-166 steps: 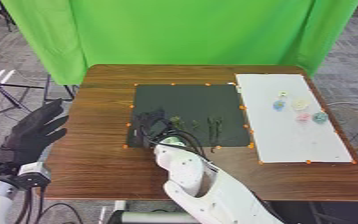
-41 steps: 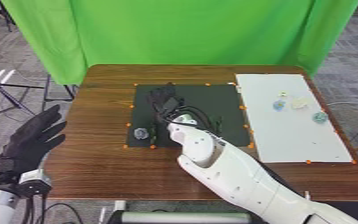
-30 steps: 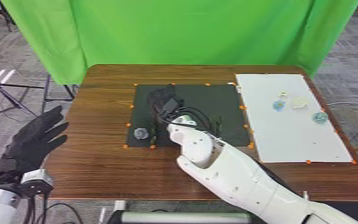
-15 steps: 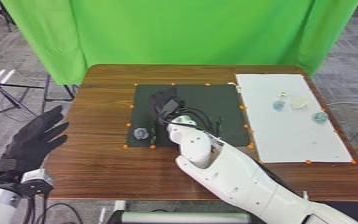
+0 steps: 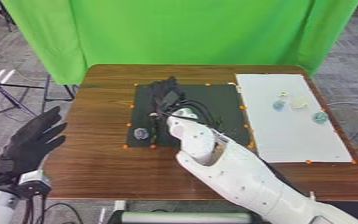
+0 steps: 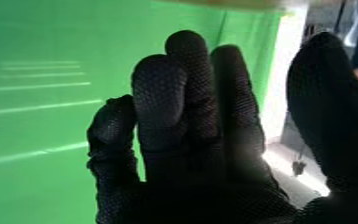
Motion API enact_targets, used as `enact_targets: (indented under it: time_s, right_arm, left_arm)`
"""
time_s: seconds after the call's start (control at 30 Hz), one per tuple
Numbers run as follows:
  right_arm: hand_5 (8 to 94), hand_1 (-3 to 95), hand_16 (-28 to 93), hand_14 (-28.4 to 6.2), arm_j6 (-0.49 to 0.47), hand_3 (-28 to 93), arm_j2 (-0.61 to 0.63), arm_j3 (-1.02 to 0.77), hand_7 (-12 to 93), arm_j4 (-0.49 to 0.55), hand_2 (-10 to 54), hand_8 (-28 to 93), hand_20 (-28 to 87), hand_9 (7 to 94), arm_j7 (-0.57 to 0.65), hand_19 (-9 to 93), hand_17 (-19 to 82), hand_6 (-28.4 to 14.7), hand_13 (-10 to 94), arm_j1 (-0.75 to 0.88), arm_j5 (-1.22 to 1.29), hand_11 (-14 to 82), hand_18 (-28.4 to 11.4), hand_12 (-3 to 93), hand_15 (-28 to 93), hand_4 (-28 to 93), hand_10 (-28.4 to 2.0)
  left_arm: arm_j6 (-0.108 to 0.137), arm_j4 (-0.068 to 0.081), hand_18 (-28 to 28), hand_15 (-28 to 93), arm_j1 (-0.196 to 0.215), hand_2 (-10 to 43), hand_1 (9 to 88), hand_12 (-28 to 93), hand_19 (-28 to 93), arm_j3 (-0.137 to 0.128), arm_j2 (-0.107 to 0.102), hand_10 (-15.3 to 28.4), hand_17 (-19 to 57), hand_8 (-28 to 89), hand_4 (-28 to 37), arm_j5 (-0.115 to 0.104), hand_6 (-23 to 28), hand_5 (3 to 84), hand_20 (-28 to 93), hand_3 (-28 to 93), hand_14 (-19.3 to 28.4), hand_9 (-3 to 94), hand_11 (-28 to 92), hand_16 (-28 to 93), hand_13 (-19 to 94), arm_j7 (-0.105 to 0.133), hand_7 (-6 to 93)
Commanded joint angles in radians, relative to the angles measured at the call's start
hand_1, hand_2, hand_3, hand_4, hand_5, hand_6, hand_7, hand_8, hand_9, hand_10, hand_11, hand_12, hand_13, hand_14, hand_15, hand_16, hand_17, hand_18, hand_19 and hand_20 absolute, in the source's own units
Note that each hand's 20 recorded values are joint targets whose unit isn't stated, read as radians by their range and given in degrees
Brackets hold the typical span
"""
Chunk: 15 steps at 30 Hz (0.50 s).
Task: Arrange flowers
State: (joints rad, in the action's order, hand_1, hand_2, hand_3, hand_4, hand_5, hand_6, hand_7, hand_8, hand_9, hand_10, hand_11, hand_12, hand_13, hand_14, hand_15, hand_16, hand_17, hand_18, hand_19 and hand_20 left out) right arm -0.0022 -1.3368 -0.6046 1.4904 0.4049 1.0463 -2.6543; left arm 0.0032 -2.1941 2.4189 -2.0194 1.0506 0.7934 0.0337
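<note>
Over the black mat (image 5: 229, 95), my right hand (image 5: 165, 94) is open in the head view. In the right wrist view, the same hand (image 6: 189, 120) has straight fingers with the thumb apart. A small pink flower head (image 5: 154, 114) lies just below that hand, at the upper end of a dark green stem (image 5: 153, 131). Left of the stem is a grey-blue flower head (image 5: 141, 133). Another stem (image 5: 218, 122) shows beside the right wrist. On the white sheet lie blue (image 5: 278, 105), cream (image 5: 300, 103), teal (image 5: 319, 117) and small yellowish (image 5: 283, 94) flower heads. My left hand (image 5: 24, 147) is open beyond the table's left edge.
The white sheet (image 5: 304, 145) is right of the mat on the brown table (image 5: 104, 165). Orange markers line both. Behind the table hangs a green curtain (image 5: 193, 35). The right forearm crosses the table's front edge.
The right hand has shifted slightly away from the table's front, exposing the pink flower head by the stem. In the oldest frame, a pink flower head lay on the white sheet. Left hand nearly unchanged.
</note>
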Motion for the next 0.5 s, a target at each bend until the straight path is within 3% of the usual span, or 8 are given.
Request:
enact_targets:
  time_s: [0.03, 0.27, 0.5]
  right_arm:
    - [45.5, 27.3, 25, -10.2, -0.029, 87, 0.210, -0.158, 26, 0.152, -9.3, -14, 57, 50.6, 0.029, 74, 15, -1.0, 48, 0.040, 0.039, 29.7, -21.2, 26.0, 61, -28, -13.4]
    - [36.4, 27.9, 18, -12.7, -0.042, 89, 0.441, -0.387, 25, 0.174, -9.2, -13, 49, 35.7, 0.183, 65, 9, -3.6, 32, 0.189, 0.093, 26.1, -20.7, 26.6, 49, -26, -16.1]
    - [33.9, 27.8, 18, -13.3, -0.069, 89, 0.560, -0.602, 24, 0.195, -9.3, -12, 46, 33.2, 0.308, 64, 8, -4.9, 31, 0.372, 0.141, 24.5, -20.6, 26.6, 44, -26, -17.2]
  left_arm:
    - [0.006, -0.019, 17.8, 19, 0.043, -3.1, 23.2, 19, 34, -0.020, 0.039, 8.8, -11.4, -9, -28.3, 0.002, 1.6, 24.7, 10, 70, 11.6, 18.2, 12, 7, 14, 0.015, 17.7]
    - [0.012, -0.027, 17.8, 19, 0.063, -3.1, 23.3, 19, 34, -0.028, 0.052, 8.7, -11.4, -9, -28.3, 0.003, 1.5, 24.8, 10, 70, 11.6, 18.2, 12, 7, 14, 0.022, 17.9]
    - [0.011, -0.029, 17.8, 19, 0.070, -2.9, 23.4, 19, 34, -0.035, 0.056, 8.8, -11.5, -9, -28.3, 0.005, 1.6, 24.7, 10, 70, 11.7, 18.2, 12, 7, 14, 0.021, 17.8]
